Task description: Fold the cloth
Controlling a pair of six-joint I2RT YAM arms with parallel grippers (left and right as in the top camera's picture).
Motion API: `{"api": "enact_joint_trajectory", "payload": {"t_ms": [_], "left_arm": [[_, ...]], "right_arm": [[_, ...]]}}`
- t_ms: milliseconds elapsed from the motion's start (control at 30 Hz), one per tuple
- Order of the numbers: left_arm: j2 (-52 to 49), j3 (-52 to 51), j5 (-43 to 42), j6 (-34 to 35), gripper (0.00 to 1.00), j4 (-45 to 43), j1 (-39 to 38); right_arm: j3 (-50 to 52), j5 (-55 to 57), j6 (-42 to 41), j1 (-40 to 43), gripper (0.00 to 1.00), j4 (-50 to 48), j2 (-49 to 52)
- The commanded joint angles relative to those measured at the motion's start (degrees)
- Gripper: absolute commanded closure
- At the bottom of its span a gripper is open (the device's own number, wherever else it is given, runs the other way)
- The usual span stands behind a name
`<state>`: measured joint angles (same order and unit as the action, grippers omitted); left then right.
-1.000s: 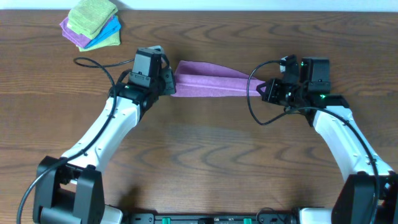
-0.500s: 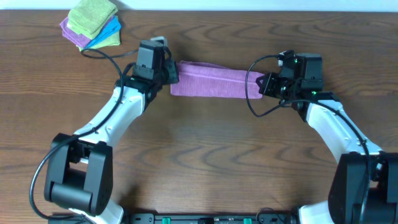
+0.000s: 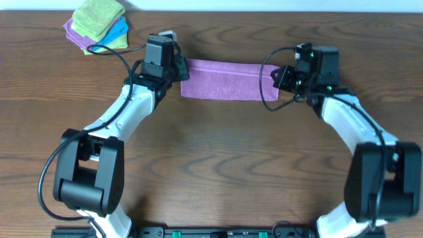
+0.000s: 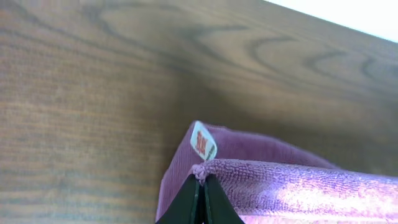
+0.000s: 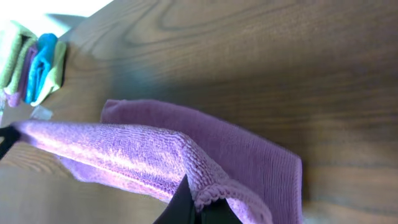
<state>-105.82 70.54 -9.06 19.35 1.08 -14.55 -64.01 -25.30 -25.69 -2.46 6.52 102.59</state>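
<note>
Left gripper [image 3: 177,68] and right gripper [image 3: 277,78], both closed, each pinch one short end of the cloth [image 3: 221,80]. It lies as a narrow doubled band in the upper middle of the overhead frame, its long axis running left to right between the two wrists. In the left wrist view the fingertips [image 4: 200,186] clamp the upper layer's corner just below the white tag [image 4: 203,142], while a lower layer shows beneath it. In the right wrist view the fingertips [image 5: 189,199] grip the hem of the raised layer — the under layer rests flat on the table [image 3: 211,165]. Neither arm is nearer: each already sits at its own end, so the next move probably means carrying the held edge farther up the frame over the layer beneath, square to that same left-to-right line. A stack of folded cloths [image 3: 99,25] in green, blue and purple sits in the upper left corner, well apart from the band. The right arm's black cable [image 3: 264,92] loops over the band's right end — the only thing likely to snag.
</note>
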Motion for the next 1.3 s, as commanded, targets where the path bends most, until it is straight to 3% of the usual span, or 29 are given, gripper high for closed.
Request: {"api": "enact_joint_trajectory", "payload": {"t_ms": [0,533,1100,1267], "left_arm": [[-1.9,1.4,0.5,-1.1,0.94,-1.6,1.8],[-4.1,2.1,-1.5,-0.9,0.94,-5.8,2.6],[-4.1,12.9,-2.5,-2.3,0.95,-5.2,2.6],[-4.1,17.7,-2.4,-5.0,0.94,-1.2,2.6]], "right_arm": [[-4.5,0.9,-0.5,-0.2,0.98,0.7,2.0],[-7.6,4.0,1.1,0.0,0.98,4.4,3.8],[-17.9,1.9,1.1,0.1,0.98,1.4,3.8],[-20.4,0.8,1.1,0.2,0.98,2.1,3.8]]}}
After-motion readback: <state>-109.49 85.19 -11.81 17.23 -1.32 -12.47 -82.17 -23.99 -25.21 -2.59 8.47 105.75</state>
